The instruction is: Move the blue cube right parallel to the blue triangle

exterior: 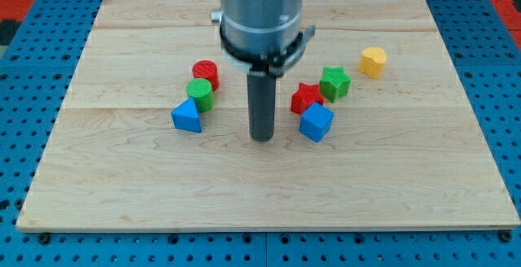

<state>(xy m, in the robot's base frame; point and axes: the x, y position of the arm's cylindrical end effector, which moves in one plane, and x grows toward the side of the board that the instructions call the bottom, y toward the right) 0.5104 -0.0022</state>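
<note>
Pale wooden tabletop (122, 186) over blue pegboard (24, 55); my tip (262, 138) sits left of the blue cube (316, 123), no jaws visible.

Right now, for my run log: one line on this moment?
my tip: between blocks, touching neither | blue cube: right | blue triangle: left

place: lab bench | cue: wooden board (269, 194) on blue perforated base (24, 39)

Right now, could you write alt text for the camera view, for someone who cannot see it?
My tip rests on a wooden board between the blue triangle at the view's left and the blue cube at its right, touching neither.
</note>
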